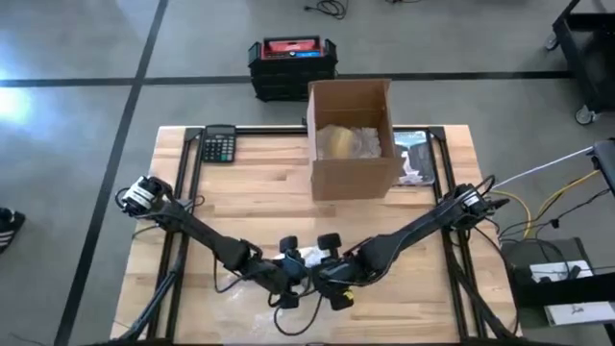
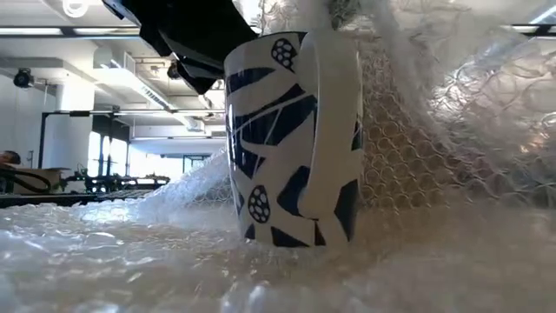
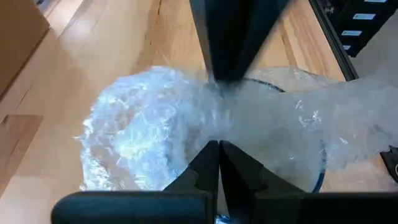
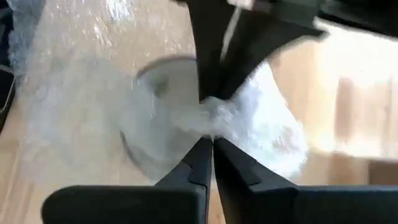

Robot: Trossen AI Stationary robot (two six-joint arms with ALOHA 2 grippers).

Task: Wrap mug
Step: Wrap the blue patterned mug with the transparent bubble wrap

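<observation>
Bubble wrap (image 2: 174,261) blankets the near table edge; the mug (image 2: 291,139), white with blue pattern, stands upright on it. Left gripper (image 3: 214,115) and right gripper (image 4: 208,121) meet above the mug, each pinched closed on gathered wrap. Open wood lies between them and the cardboard box (image 1: 351,139) farther back.

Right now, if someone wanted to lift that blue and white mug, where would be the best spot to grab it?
Probably by its bare side wall, coming in level from the front. The mug stands upright on the bubble wrap, which rises behind it and covers the top, where the left gripper and right gripper each pinch the wrap.
</observation>
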